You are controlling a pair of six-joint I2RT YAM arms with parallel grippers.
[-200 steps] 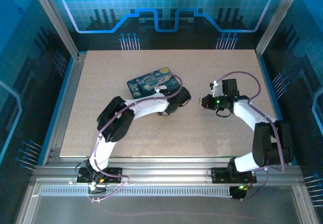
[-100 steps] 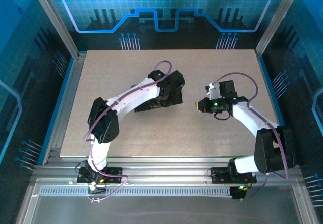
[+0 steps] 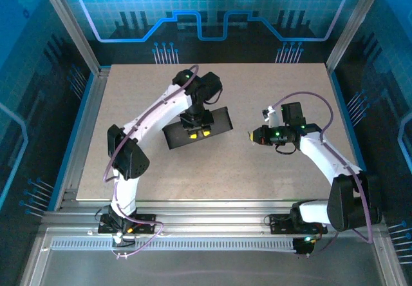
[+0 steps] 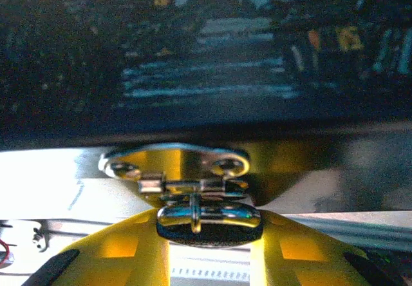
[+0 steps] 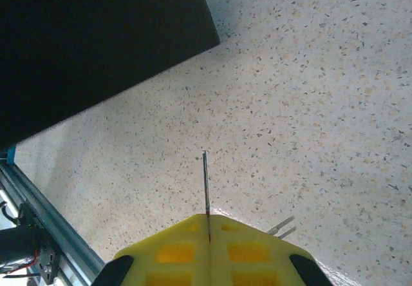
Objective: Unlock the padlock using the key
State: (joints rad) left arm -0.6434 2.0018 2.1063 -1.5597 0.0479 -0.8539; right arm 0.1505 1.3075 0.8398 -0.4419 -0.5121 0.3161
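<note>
The left end effector [image 3: 198, 133] is clamped on a small metal padlock [image 4: 206, 218], which sits between its yellow fingers [image 4: 129, 250]; the lock is blurred there. In the top view this end effector hangs over a dark flat panel [image 3: 219, 118] near the desk's centre; whether it touches the panel cannot be told. The right end effector [image 5: 207, 218], at 3 o'clock from the left one, is pinched together on the thin key [image 5: 205, 183], whose blade points out above the surface. The desk [image 3: 277, 189] is pale beige with fine dark speckles. Aluminium posts [image 3: 67, 22] frame it, and blue backdrop walls [image 3: 212, 2] with a circuit pattern and a gear stand at 12 o'clock.
</note>
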